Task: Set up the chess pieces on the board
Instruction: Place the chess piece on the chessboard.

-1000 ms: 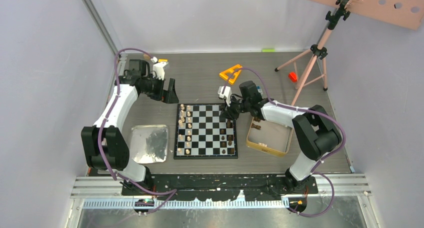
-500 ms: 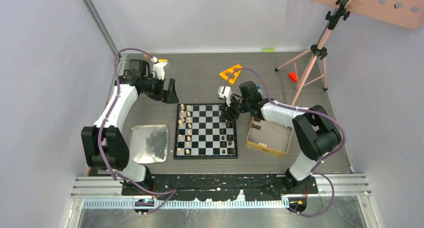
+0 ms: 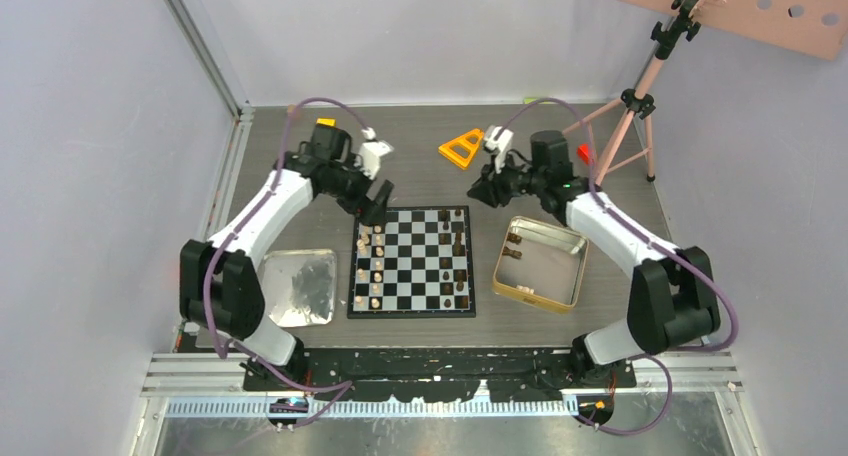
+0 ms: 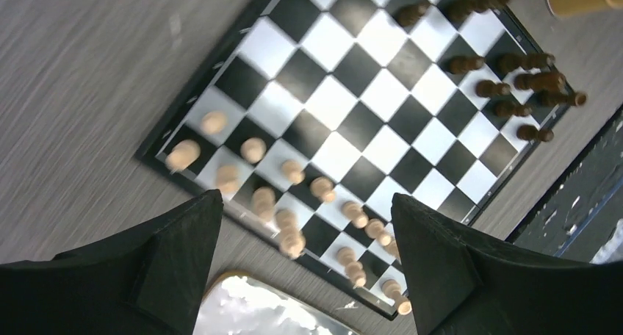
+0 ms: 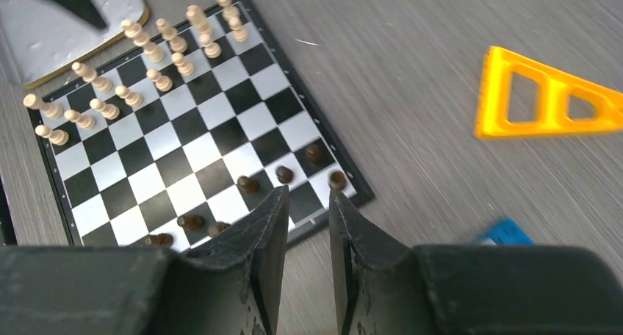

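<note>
At the far left of the grey wood-grain surface (image 3: 420, 156) I see one square silver tray (image 3: 285, 276), shiny and flat, lying just beside the board. My left pincer (image 4: 305, 206) hangs above the board's far-left corner with its two black fingers spread wide and nothing between them.

One board (image 3: 410, 266) sits in the middle, a thin square of black and white checks inside a black border. The light pieces (image 4: 253, 150), small turned tan wood, stand in two files along its left edge. They blur in the wrist view, so I cannot count them exactly. The dark pieces (image 4: 466, 63), brown wood of the same shapes, stand along the right edge in two looser files, again too small for an exact count.

Beyond the board lies one orange plastic triangle (image 3: 460, 148), an open frame. My right pincer (image 5: 307, 195) hovers off the board's far-right corner, its fingers drawn to a narrow slit that holds nothing. One gold-rimmed square tin (image 3: 550, 266) lies right of the board, holding at least two dark pieces and one light. One blue brick (image 5: 503, 232) shows in the right wrist view. One pink tripod (image 3: 628, 104) stands far right.
</note>
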Available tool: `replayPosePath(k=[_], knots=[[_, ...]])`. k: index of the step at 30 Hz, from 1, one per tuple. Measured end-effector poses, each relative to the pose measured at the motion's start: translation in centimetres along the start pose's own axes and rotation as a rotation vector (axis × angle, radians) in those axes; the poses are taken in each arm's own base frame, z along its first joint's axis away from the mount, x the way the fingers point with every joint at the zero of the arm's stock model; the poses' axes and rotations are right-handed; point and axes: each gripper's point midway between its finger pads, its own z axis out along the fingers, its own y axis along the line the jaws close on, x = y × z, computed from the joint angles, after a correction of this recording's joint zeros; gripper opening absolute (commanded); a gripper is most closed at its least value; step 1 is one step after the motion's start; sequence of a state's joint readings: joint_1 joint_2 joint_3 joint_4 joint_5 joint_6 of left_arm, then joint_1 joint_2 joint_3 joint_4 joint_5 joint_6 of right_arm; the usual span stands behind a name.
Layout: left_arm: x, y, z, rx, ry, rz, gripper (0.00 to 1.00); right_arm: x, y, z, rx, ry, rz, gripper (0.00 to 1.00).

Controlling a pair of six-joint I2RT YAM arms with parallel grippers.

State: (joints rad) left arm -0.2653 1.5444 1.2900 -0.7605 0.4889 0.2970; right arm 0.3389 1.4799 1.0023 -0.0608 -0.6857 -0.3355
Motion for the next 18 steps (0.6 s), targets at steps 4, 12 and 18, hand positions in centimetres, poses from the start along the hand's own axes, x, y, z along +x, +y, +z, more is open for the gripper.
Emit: replayPosePath(k=[4, 12, 18], knots=[[0.3, -3.8, 3.4, 0.081, 0.079, 0.142, 0.76, -0.1, -2.5, -4.4, 0.090, -0.004, 0.078, 0.31], [1.2, -7.7, 9.8, 0.162, 0.204, 0.276, 0.61, 5.6, -2.5, -11.2, 0.177, 0.209, 0.226, 0.30], [0.8, -8.8, 13.4, 0.150, 0.223, 0.315, 0.50, 9.7, 0.5, -14.5, 0.195, 0.349, 0.276, 0.28]])
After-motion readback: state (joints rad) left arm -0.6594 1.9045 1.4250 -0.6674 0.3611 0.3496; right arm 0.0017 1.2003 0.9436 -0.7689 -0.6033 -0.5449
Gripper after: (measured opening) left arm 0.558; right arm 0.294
